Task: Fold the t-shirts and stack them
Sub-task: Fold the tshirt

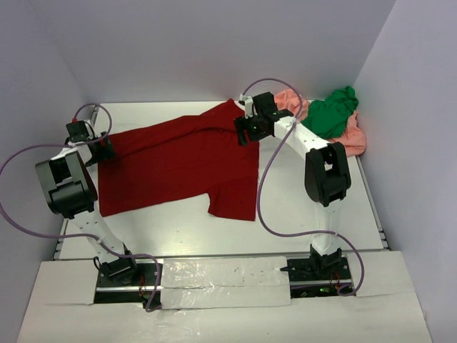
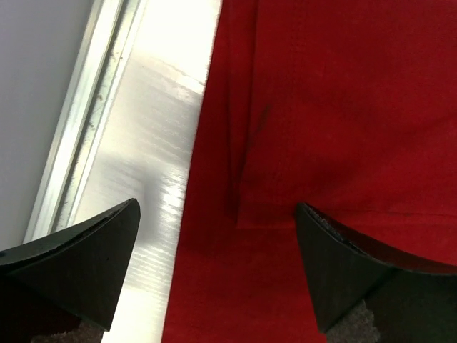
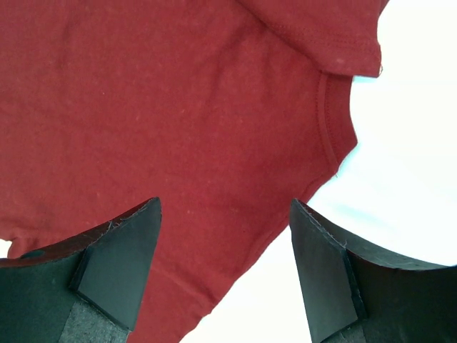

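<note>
The dark red t-shirt (image 1: 178, 161) lies spread across the middle of the table, with one sleeve toward the front (image 1: 234, 204). My left gripper (image 1: 102, 151) is open over the shirt's left edge. In the left wrist view its fingers (image 2: 86, 257) straddle the red cloth (image 2: 321, 107), holding nothing. My right gripper (image 1: 246, 130) is open at the shirt's far right corner. In the right wrist view the shirt (image 3: 157, 107) fills most of the frame and its hem runs between the open gripper (image 3: 225, 211). The green t-shirt (image 1: 332, 113) lies crumpled on the salmon-pink t-shirt (image 1: 355, 140) at the back right.
White walls close in the table on the left, back and right. A metal rail (image 2: 78, 136) runs along the table's left edge next to my left gripper. Purple cables (image 1: 268, 186) loop from both arms. Bare white tabletop (image 1: 178, 232) shows in front of the red shirt.
</note>
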